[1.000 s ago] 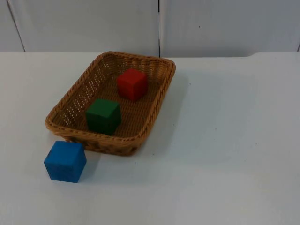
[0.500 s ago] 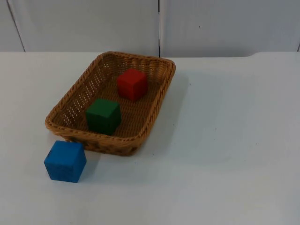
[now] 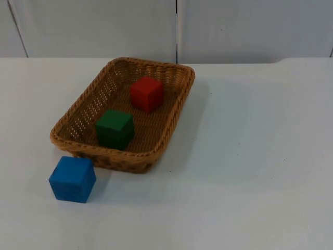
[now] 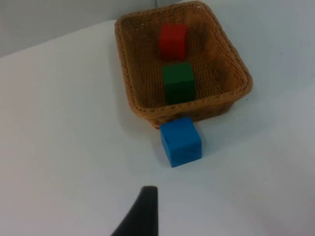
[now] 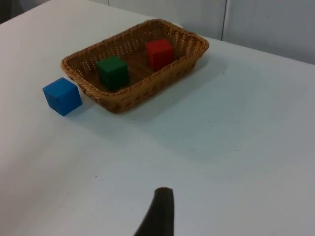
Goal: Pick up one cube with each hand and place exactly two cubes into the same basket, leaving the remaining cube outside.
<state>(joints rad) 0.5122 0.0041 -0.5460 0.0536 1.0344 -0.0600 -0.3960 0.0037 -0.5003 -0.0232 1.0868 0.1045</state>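
Cubes and basket not moved since earlier frames. Blue cube (image 3: pixel 72 178) on table (image 3: pixel 250 156) near front edge, just outside wicker basket (image 3: pixel 171 117) at its front corner. Green cube (image 3: pixel 114 128) inside basket, front part; red cube (image 3: pixel 146 94) inside, toward back. My left gripper (image 4: pixel 142 216) above table short of blue cube, my right gripper (image 5: pixel 160 211) well off from basket; cannot tell finger spread on either.
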